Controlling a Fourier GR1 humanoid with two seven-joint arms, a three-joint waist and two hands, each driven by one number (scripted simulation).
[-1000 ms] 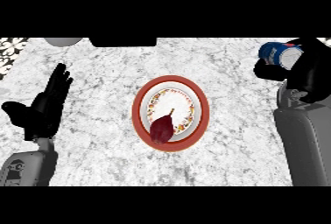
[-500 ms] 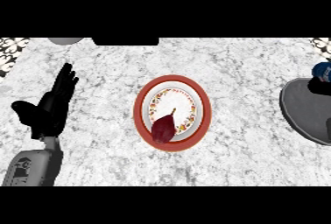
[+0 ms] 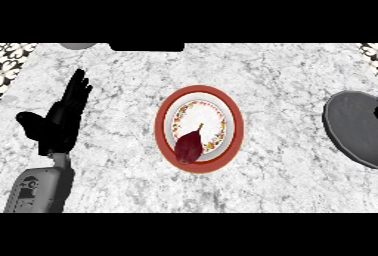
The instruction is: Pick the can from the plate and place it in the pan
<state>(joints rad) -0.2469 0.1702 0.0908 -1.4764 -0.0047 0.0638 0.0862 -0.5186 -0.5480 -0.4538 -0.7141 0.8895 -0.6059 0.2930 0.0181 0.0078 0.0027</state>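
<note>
- Lost sight of the right hand and its grey forearm, seen a second ago at the upper right.
- Lost sight of the can too, last seen at the right edge.
- Bared the dark pan (image 3: 353, 131) at the right edge, where that forearm had shown.

Mid-counter (image 3: 280, 75), a plate (image 3: 236, 120) with a stemmed item (image 3: 188, 147) lying on its near part; well apart to the right, at the view's edge, a pan (image 3: 358, 127); left of the plate, the left hand (image 3: 63, 122), fingers straight and pointing away, its forearm (image 3: 40, 187) nearer.
</note>
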